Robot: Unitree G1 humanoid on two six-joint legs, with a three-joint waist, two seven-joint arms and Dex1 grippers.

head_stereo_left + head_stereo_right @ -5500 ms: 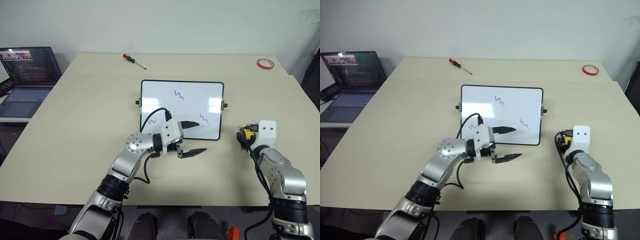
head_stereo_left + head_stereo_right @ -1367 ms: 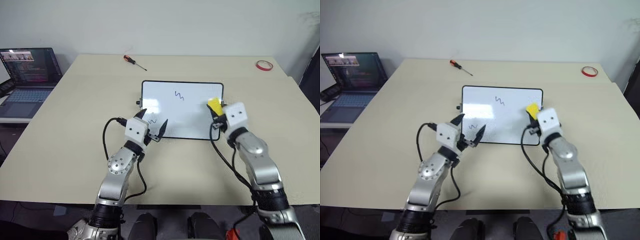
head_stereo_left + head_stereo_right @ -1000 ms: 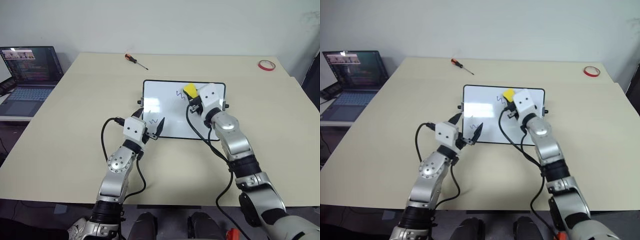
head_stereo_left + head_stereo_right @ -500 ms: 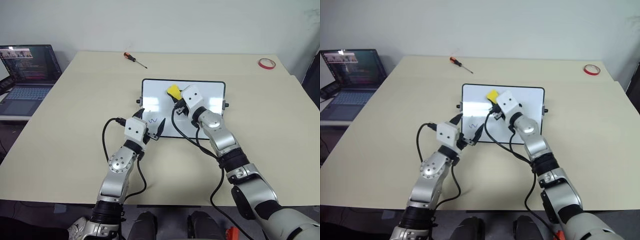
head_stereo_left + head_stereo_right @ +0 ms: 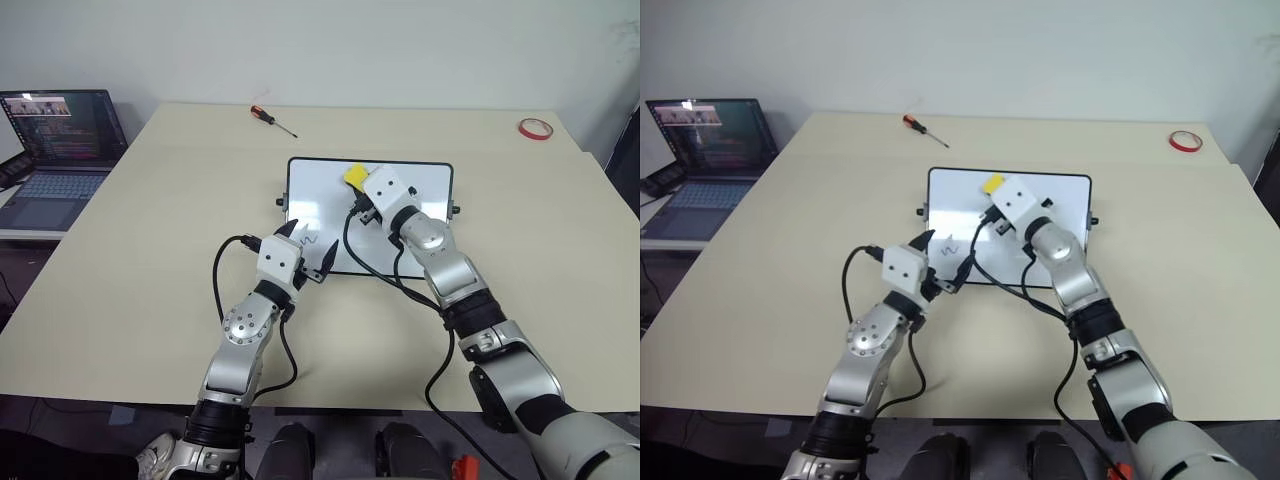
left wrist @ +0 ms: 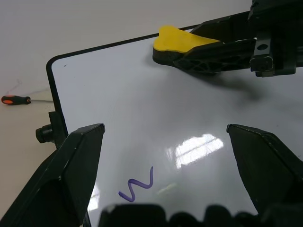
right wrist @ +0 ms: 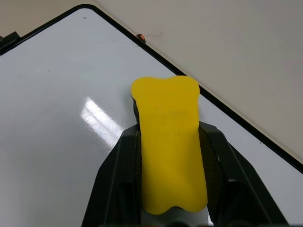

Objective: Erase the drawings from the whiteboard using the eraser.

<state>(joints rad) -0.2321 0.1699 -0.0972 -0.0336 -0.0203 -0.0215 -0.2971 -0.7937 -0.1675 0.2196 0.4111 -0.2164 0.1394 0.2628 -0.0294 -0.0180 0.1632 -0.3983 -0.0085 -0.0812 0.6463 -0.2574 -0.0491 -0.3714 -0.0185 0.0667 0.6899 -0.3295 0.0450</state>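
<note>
I have the right gripper (image 7: 170,208) clamped on the eraser (image 7: 169,142), and over the last few seconds I have swept it leftward across the upper part of the whiteboard (image 5: 330,195); it now sits on the board near the far edge, a little left of centre. The squiggle that showed in the top middle earlier is no longer visible there, nor is the one on the right side, so I judge those two wiped, though my arm covers part of the right half. One drawing (image 6: 137,185) remains, the blue zigzag near the board's near-left corner, just ahead of my left gripper (image 6: 173,156), whose fingers are spread wide and holding nothing at the near edge of the board. That puts the left gripper close to the path I need next, so I would want it held back or kept low. The eraser is close to the black frame on the far side, with little board left beyond it; the open white room lies toward me and to the left. The screwdriver (image 5: 270,119), red tape ring (image 5: 532,128) and laptop (image 5: 55,150) are well apart from the work.
</note>
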